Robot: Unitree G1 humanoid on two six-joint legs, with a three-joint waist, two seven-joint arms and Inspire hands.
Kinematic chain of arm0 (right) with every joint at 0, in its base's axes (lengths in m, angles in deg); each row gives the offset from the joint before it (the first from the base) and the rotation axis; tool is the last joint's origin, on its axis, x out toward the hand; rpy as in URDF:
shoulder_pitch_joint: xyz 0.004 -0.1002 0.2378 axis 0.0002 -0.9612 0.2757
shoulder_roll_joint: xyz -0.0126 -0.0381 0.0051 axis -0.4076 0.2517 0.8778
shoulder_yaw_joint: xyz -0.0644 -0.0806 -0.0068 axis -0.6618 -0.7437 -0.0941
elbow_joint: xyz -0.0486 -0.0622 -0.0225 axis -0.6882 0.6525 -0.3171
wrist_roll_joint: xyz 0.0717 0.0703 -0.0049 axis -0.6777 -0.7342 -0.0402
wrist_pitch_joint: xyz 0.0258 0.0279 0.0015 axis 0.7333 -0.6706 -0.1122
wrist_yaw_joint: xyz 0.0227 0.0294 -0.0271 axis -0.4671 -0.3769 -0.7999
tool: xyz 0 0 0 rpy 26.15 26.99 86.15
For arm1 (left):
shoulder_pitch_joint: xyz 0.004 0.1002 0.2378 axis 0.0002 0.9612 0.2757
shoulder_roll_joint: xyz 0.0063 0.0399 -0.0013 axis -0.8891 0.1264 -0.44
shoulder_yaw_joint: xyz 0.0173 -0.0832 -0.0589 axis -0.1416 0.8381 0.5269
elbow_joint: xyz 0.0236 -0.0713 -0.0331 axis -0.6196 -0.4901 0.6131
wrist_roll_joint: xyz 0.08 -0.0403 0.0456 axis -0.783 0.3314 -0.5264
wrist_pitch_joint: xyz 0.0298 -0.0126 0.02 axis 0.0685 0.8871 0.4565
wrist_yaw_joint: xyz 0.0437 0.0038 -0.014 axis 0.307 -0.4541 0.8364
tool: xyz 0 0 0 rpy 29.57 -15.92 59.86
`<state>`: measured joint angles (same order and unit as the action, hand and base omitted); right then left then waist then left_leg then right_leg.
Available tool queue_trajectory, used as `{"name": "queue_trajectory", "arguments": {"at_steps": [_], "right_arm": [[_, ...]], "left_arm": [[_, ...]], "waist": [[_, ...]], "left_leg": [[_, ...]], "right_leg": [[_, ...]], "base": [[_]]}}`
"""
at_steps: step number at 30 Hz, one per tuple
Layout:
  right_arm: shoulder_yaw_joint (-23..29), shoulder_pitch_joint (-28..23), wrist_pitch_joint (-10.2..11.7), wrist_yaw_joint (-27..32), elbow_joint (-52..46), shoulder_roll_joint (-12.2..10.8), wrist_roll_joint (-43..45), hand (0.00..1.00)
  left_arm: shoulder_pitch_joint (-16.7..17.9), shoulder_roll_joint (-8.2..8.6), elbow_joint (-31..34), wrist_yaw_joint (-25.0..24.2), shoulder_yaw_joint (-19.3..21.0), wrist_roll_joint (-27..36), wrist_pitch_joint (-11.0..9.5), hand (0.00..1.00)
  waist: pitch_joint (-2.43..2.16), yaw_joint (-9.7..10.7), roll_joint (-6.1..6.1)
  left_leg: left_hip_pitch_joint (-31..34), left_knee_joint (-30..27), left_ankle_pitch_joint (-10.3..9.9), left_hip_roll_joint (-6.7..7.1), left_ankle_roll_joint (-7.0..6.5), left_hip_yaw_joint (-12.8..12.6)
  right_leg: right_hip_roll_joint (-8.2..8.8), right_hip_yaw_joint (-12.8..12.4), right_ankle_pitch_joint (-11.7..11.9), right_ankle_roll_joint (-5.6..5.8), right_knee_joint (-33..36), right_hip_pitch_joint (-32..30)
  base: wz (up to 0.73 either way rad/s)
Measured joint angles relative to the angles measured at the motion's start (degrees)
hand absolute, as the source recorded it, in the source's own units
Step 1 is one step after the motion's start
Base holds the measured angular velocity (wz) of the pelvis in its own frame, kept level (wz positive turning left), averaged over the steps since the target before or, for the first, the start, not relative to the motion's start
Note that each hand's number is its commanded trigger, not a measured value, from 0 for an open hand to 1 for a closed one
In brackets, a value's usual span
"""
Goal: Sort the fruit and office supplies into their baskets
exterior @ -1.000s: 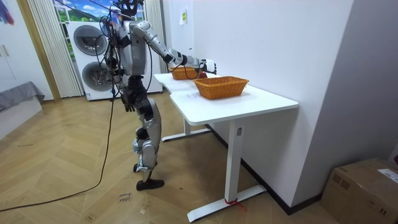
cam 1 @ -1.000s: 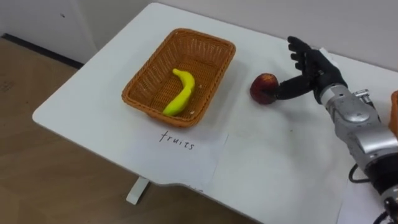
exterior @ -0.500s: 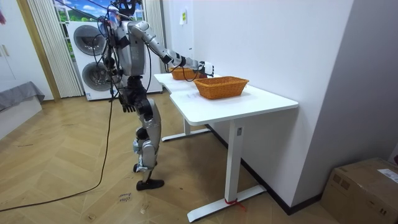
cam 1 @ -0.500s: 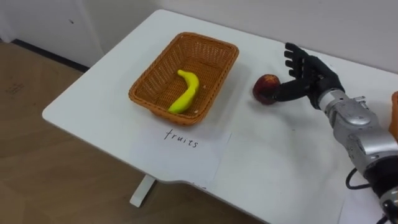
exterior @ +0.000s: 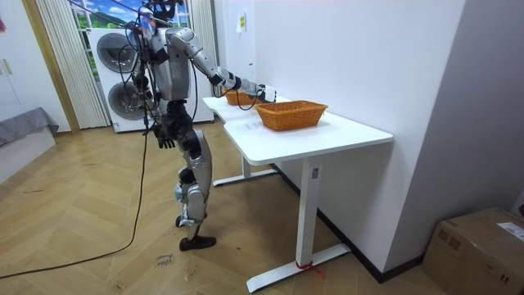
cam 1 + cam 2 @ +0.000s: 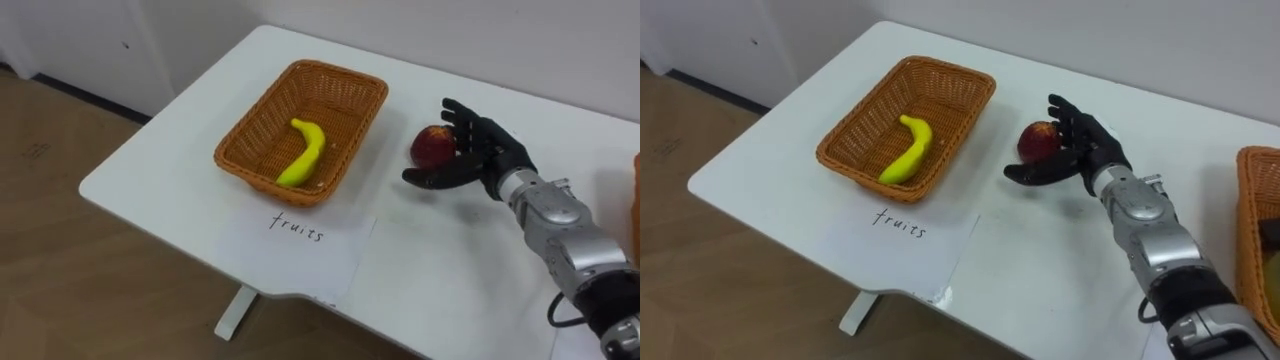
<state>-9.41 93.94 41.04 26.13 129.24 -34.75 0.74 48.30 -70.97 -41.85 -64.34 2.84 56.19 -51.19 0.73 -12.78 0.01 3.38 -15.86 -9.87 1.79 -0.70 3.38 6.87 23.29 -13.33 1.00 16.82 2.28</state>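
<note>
1. Apple [image 6: 432, 146] pick is the step in hand. It sits on the white table [image 6: 440, 270], just right of the fruit basket and not in it.
2. Nearest the table edge is a paper label [image 6: 300, 235], lying right in front of that basket.
3. Right hand [image 6: 470, 158] is spread and cupped against the apple from the right. The thumb stretches low in front and the fingers stand up behind (my read: nothing clamped yet).
4. Further back, the fruit basket [image 6: 240, 160] holds one banana [image 6: 305, 153].
5. Next move calls for closing round the apple, lifting it clear of the rim, carrying it left and releasing beside the banana. Risk: a round fruit rolls off if nudged.
6. Left hand [image 5: 163, 140] hangs idle at the hip; it's open.
</note>
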Motion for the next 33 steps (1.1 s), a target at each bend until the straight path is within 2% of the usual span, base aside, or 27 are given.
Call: {"name": "queue_trajectory", "arguments": {"at_steps": [7,13,19,21,25,28,31,33], "right_arm": [[0.0,0.0,0.05,0.13,1.29,0.01,0.04,0.0],[0.03,0.01,0.27,0.52,1.8,0.08,0.02,0.0],[0.02,0.02,2.01,0.82,2.22,0.2,0.03,0.0],[0.02,0.02,2.8,0.86,2.41,0.3,0.26,0.0],[0.02,0.02,3.56,1.35,2.71,0.51,0.31,0.0],[0.02,0.21,5.14,1.61,4.08,0.61,0.39,0.0],[0.02,1.05,7.02,2.15,6.59,0.64,0.21,0.0],[0.02,3.6,7.87,2.18,9.16,0.72,0.34,0.0]], "left_arm": [[-0.17,-0.04,0.02,0.0,0.01,3.19,-0.36,0.0],[-0.83,-0.2,0.36,0.04,0.02,4.32,-0.51,0.0],[-2.05,-0.6,-0.1,0.1,0.02,4.31,-0.95,0.0],[-2.23,-0.87,-0.1,0.09,0.01,4.31,-1.17,0.0],[-2.48,-0.96,-0.13,0.08,0.01,4.32,-1.36,0.0],[-2.78,-1.04,-0.13,0.09,-0.01,4.74,-1.46,0.0],[-3.32,-1.04,0.1,0.14,-0.34,5.63,-1.53,0.0],[-4.26,-1.04,0.61,0.31,-0.6,6.17,-1.72,0.0]], "waist": [[0.01,0.11,-0.01],[0.17,0.17,-0.27],[0.5,-0.01,-0.92],[0.43,0.0,-1.31],[0.4,-0.03,-1.37],[0.42,-0.32,-1.33],[0.68,-0.48,-0.94],[1.02,-0.47,-0.62]], "left_leg": [[0.07,-0.7,0.0,-0.03,0.0,0.04],[1.64,-1.43,0.0,-0.01,0.0,0.05],[3.17,-1.83,0.01,-0.03,0.0,0.02],[3.76,-1.98,0.0,-0.03,0.0,0.01],[4.06,-2.0,0.0,-0.02,0.0,0.0],[4.37,-1.98,0.0,-0.02,0.0,-0.16],[5.24,-2.62,0.0,0.01,0.0,-0.19],[7.14,-3.61,0.01,-0.01,0.0,-0.24]], "right_leg": [[0.02,0.23,-0.09,0.0,0.13,0.35],[0.89,0.48,-0.9,-0.04,1.85,-1.4],[0.92,0.6,-1.05,-0.15,2.1,-3.06],[0.88,0.61,-1.03,-0.17,2.13,-3.54],[0.79,0.6,-1.02,-0.16,2.13,-3.88],[0.88,0.5,-1.07,-0.2,3.05,-4.41],[1.05,0.35,-1.32,-0.29,4.23,-5.44],[1.4,0.25,-1.71,-0.72,5.91,-7.61]], "base": [[0.04],[0.04],[0.0],[0.0],[0.0],[0.0],[0.0],[0.0]]}}
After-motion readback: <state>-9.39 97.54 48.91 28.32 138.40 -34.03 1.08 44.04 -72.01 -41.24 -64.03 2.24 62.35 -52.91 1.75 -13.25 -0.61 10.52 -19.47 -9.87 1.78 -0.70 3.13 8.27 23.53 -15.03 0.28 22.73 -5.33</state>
